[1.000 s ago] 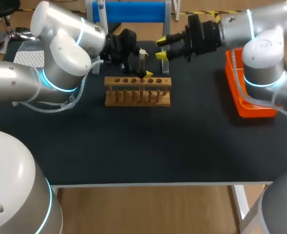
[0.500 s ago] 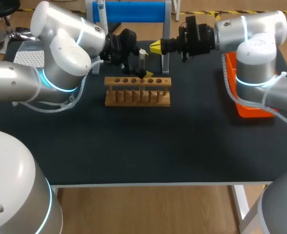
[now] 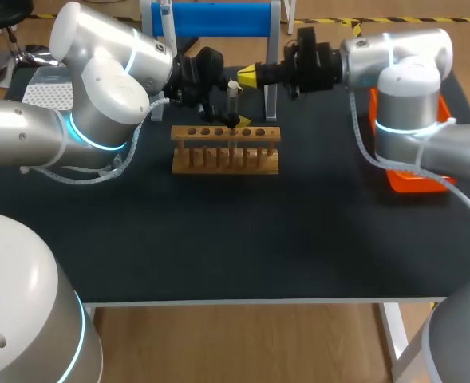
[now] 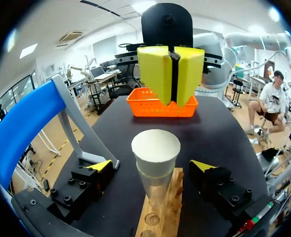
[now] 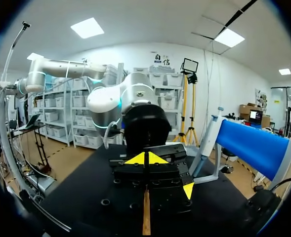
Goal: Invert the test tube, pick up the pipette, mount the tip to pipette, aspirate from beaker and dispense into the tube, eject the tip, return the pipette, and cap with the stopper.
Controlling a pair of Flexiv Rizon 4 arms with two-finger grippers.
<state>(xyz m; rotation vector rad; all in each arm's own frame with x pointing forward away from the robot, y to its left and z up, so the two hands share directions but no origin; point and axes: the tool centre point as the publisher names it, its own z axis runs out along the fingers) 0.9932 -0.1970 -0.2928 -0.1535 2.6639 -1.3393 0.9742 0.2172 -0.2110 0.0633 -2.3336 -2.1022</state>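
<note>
A clear test tube (image 3: 233, 96) with a white stopper (image 4: 155, 144) stands upright in the wooden rack (image 3: 225, 152). My left gripper (image 3: 230, 114) is open around it, one finger on each side of the tube and apart from the glass, as the left wrist view (image 4: 152, 168) shows. My right gripper (image 3: 248, 77) comes in from the right, shut and holding nothing, its yellow tips (image 4: 171, 74) level with the stopper and just short of it. In the right wrist view its shut tips (image 5: 146, 158) face my left wrist, and the tube is hidden behind them.
An orange basket (image 3: 380, 132) sits at the table's right edge under my right arm. A blue stand on grey legs (image 3: 215, 17) is behind the rack (image 4: 161, 210). The rack's other holes hold no tubes.
My right gripper has shut and moved left, up to the top of the tube. My left gripper and the tube have stayed where they were.
</note>
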